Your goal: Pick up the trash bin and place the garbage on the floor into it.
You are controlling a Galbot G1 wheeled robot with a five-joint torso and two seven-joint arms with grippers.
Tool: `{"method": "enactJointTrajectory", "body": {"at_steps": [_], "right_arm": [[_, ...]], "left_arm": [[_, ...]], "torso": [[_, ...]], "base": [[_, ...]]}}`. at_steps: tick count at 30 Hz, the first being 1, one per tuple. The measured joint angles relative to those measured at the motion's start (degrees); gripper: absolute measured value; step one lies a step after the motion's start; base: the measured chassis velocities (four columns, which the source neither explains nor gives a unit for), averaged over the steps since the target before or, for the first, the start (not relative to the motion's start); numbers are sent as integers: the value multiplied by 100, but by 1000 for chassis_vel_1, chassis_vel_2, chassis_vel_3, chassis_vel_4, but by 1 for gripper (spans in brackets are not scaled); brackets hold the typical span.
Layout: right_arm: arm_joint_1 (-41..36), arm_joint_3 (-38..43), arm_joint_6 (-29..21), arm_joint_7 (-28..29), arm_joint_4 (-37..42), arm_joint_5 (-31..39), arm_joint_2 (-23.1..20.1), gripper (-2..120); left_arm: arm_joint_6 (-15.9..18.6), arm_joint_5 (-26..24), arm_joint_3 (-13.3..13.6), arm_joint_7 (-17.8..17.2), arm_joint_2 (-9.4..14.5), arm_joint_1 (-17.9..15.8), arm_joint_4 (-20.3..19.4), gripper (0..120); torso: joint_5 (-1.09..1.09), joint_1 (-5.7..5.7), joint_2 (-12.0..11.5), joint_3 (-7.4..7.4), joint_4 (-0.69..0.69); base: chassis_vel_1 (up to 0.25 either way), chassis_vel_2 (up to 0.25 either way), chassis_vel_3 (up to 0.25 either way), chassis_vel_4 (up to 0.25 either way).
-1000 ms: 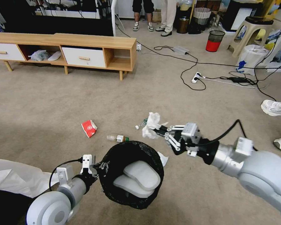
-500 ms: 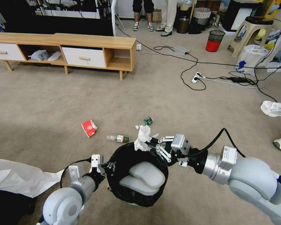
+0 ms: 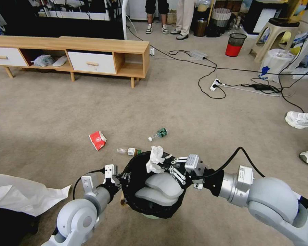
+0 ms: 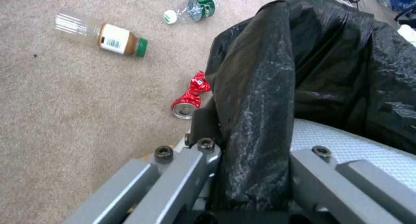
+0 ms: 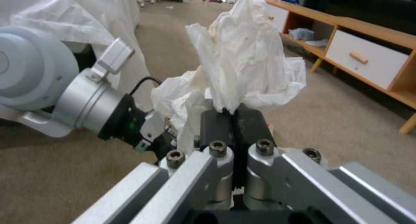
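Note:
The trash bin point(image 3: 140, 201), lined with a black bag point(image 4: 329, 55), hangs just above the floor point(image 3: 58, 112) with my left gripper point(image 3: 122, 177) shut on its rim point(image 4: 247, 159). Two pale flat pieces point(image 3: 161, 189) lie inside. My right gripper point(image 3: 163, 164) is shut on a crumpled white tissue point(image 3: 155, 158) point(image 5: 242, 58) over the bin's far rim. On the carpet beyond lie a red-white packet point(image 3: 98, 140), a brown-labelled bottle point(image 3: 129, 151) point(image 4: 108, 38) and a green-labelled bottle point(image 3: 158, 134) point(image 4: 195, 9). A crushed red can point(image 4: 189, 98) lies close beside the bin.
A low wooden cabinet point(image 3: 92, 58) stands at the back left. Cables and a power strip point(image 3: 215, 84) run across the carpet at right, near a red bin point(image 3: 235, 44). White sheeting point(image 3: 20, 194) lies at my left; a person's shoes point(image 3: 302, 119) are at the right edge.
My right gripper has carried the tissue back and down from above the floor to over the bin's rim, uncovering the green-labelled bottle. The left arm has brought the bin slightly rightward.

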Motion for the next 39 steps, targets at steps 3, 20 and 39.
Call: {"method": "enactJointTrajectory", "body": {"at_steps": [3, 20, 39], "right_arm": [[24, -78, 3, -2, -75, -26, 62, 0], [570, -979, 46, 19, -520, -137, 474, 0], [807, -1558, 73, 37, -1080, -396, 773, 31]], "left_arm": [[0, -10, -5, 1, -1, -15, 3, 0], [-17, -46, -113, 85, 39, 110, -127, 0], [-39, -86, -279, 140, 68, 263, -322, 0]], "torso": [[0, 0, 0, 0, 0], [0, 0, 0, 0, 0], [0, 0, 0, 0, 0]], "base": [[0, 0, 0, 0], [0, 0, 0, 0], [0, 0, 0, 0]]}}
